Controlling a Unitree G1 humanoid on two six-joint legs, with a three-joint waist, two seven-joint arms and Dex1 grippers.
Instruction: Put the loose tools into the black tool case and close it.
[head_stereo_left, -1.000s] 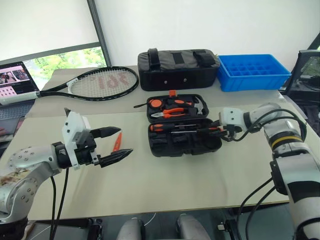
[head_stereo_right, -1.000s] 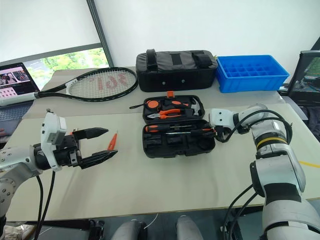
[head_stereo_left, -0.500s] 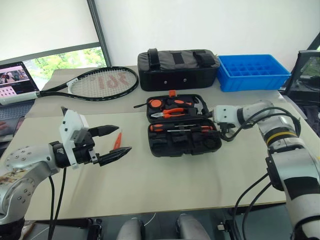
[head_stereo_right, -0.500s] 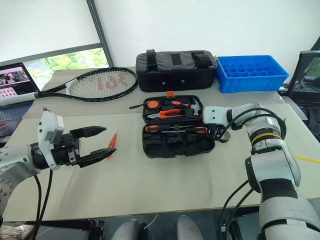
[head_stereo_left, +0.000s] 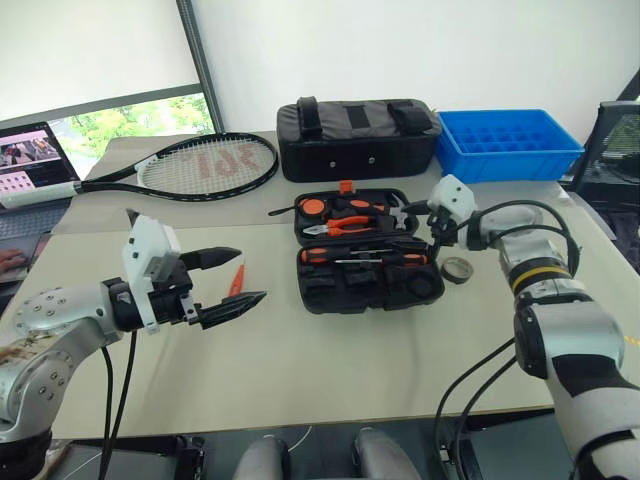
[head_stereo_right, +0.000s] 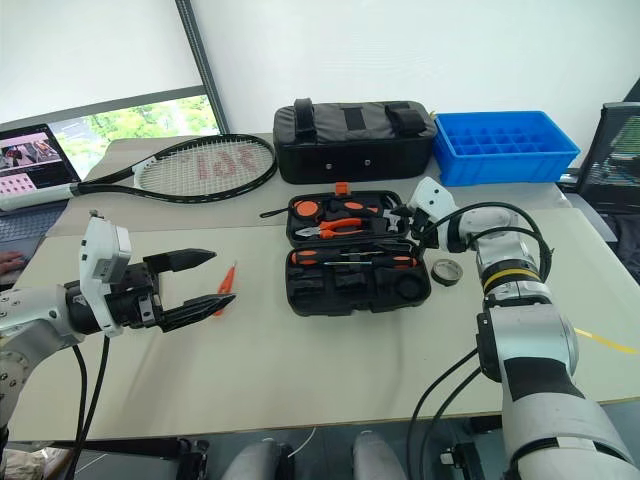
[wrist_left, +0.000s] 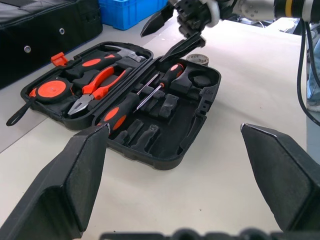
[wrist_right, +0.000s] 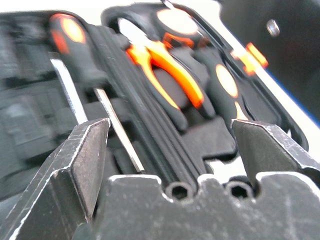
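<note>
From head height we look forward and down across the table (head_stereo_left: 330, 370); both eye views share it. The left wrist view faces the open tool case (wrist_left: 165, 150) from nearby; the right wrist view sits almost against it.

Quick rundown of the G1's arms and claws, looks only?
Both arms are silver-grey metal segments with loose black cables. The right arm wears a yellow band near the wrist. The left claw has two black tapered fingers on a white boxy mount; the right claw has matching black fingers behind a white housing.
</note>
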